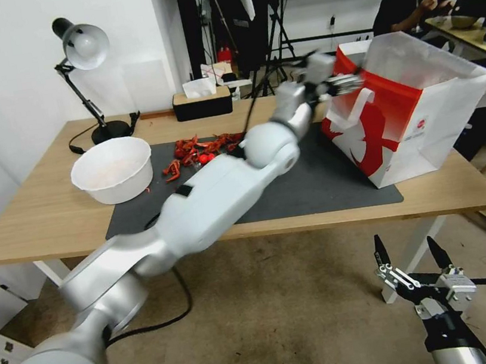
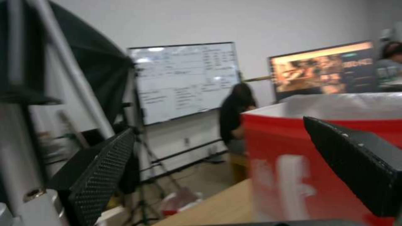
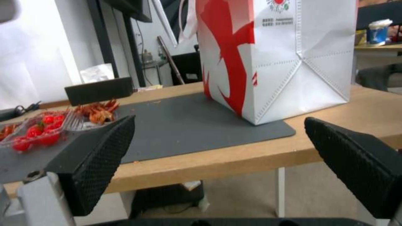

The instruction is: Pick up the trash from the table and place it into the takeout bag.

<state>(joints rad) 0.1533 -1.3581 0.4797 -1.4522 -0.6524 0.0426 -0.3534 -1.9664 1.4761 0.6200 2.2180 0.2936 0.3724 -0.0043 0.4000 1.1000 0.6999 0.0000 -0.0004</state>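
the left gripper hovers empty with jaws wide at the takeout bag's 9 o'clock rim, so a swing could tip the bag, while red scraps wait on the table at the bag's 9 o'clock.

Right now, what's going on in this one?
The left gripper is stretched across the table, jaws open and empty, up beside the rim of the takeout bag standing on the mat. The right gripper hangs low in front of the table, open and idle. A white bowl and red crayfish scraps sit on the table.
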